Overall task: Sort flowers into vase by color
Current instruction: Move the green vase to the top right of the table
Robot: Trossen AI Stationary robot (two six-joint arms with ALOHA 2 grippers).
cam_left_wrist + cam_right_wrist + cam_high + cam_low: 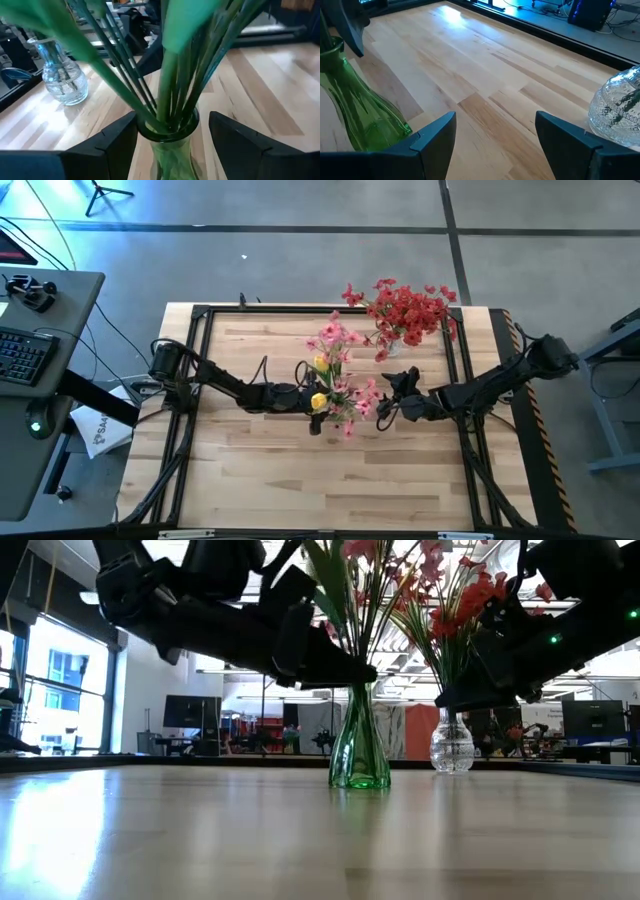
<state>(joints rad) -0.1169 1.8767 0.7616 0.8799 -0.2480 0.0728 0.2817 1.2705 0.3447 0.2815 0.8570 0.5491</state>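
The flowers (pixel 408 310) stand in two groups on the table (pixel 250 480). We record the red blooms gathered in a clear glass vase (pixel 452 745) near the far edge, toward the far right corner. The pink flowers (pixel 340 370) and a few yellow flowers (pixel 319 380) stand in a green glass vase (pixel 359 745) at the middle of the table, nearer the far edge than the near one. Both vases are upright and well apart from each other.

The left claw (pixel 170 142) reaches in from the left edge to the green vase. In the left wrist view its fingers (pixel 110 142) stand apart on either side of the vase neck, from which the green stems (pixel 172 85) rise; we cannot tell whether they touch the glass.

The right claw (pixel 495 132) comes in from the right edge and hangs above the table between the two vases. Its fingers (pixel 435 132) are apart with only bare wood between them. The right wrist view shows the green vase on one side and the clear vase on the other.
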